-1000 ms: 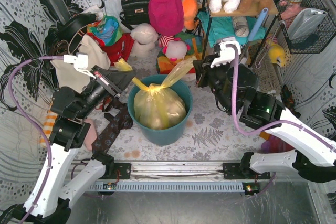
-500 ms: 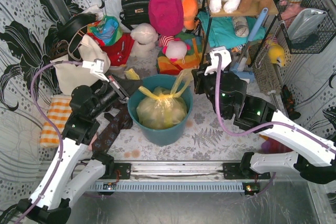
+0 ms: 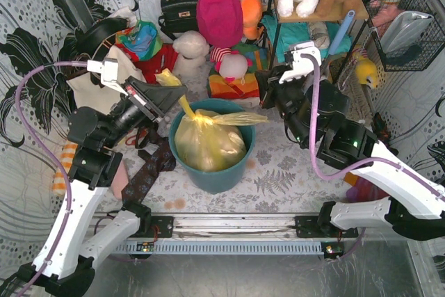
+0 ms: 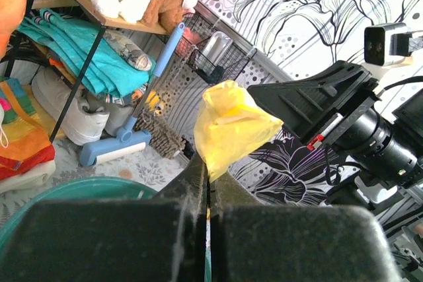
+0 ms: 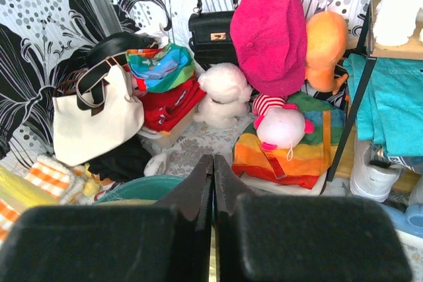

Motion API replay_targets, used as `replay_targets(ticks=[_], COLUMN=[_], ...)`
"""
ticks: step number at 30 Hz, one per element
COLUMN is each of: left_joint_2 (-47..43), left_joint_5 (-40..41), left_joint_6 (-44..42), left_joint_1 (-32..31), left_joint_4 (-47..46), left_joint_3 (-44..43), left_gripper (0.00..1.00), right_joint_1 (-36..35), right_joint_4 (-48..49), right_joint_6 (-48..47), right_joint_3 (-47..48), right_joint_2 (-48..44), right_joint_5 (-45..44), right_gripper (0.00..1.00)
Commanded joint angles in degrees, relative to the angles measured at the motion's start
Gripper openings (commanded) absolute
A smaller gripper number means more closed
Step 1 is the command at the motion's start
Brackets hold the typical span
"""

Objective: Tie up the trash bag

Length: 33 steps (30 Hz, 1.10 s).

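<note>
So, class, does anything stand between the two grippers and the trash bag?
Nothing visible does. The left gripper is shut on one tail of the trash bag. The other tail stretches toward the shut right gripper, with no object between.

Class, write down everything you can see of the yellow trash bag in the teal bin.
The trash bag is thin, crinkly, translucent yellow-green plastic, bulging full, sitting upright in the teal bin. Its top is gathered into two tails: one stretched left, pinched in the shut left gripper, the other reaching right over the bin's rim.
</note>
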State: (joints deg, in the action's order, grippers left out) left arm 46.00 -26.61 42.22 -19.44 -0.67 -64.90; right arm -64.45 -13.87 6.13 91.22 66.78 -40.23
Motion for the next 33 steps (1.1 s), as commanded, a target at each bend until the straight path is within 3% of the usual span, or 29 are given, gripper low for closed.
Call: replay_targets(ticks=[1,3,8,10,15,21,27,33], left_joint_2=[-1.3,-1.9,-4.0,-4.1,-4.2,-4.2,-4.1,-1.4], left_joint_5=[-0.4,0.0,1.4,1.1,2.1,12.0,30.7,51.7], left_joint_6=[0.7,0.0,-0.6,-0.9,-3.6,-12.9,-20.5,-23.2], left_joint_1=[0.2,0.2,0.2,0.2,0.3,0.2,0.3,0.2], left_joint_4=[-2.3,-0.2,2.6,3.3,5.6,16.7,25.5,31.0], left_joint_3=[3.2,5.4,9.9,10.0,7.0,-3.2,-12.2,-12.6], left_gripper=[0.0,0.01,0.47,0.59,0.7,0.83,0.94,1.0], right_joint_1=[0.2,0.2,0.1,0.2,0.1,0.1,1.5,12.3], right_joint_4=[0.4,-0.5,-2.1,-2.2,-3.0,-6.4,-12.6,-21.2], right_joint_6=[0.0,1.4,4.5,4.9,5.2,5.8,4.9,7.8], right_joint_3=[-1.2,-2.8,-6.3,-7.1,-7.0,-5.7,-3.4,-1.1], right_joint_2=[-0.5,-1.3,-3.1,-3.8,-4.3,-4.5,-3.5,0.7], right_joint_5=[0.9,1.0,1.1,1.0,0.1,-2.8,-8.4,1.4], right_gripper=[0.0,0.0,0.0,0.0,0.0,0.0,0.0,0.0])
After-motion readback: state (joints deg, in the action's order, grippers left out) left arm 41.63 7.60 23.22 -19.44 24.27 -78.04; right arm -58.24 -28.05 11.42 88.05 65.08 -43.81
